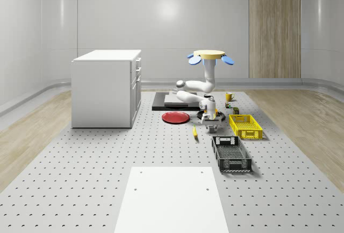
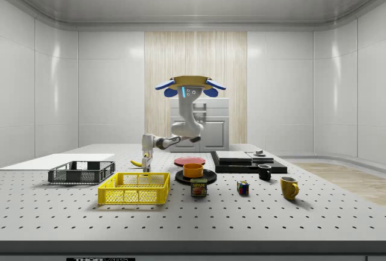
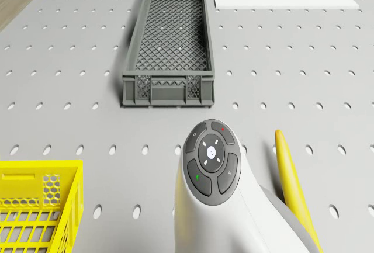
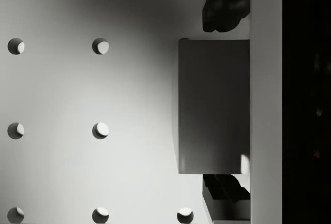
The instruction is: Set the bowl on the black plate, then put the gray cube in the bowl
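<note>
Sitting on the black plate (image 2: 196, 178), the bowl (image 2: 193, 170) is orange. My gripper (image 4: 226, 100) straddles the gray cube (image 4: 214, 106) on the table (image 1: 80, 179), fingers (image 4: 223, 9) spread at each side, drone (image 2: 189, 83) hovering above.

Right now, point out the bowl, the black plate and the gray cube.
bowl (image 2: 193, 170): side view, orange outer wall.
black plate (image 2: 181, 178): side view, rim left of the bowl.
gray cube (image 4: 214, 106): wrist view, top face.
</note>
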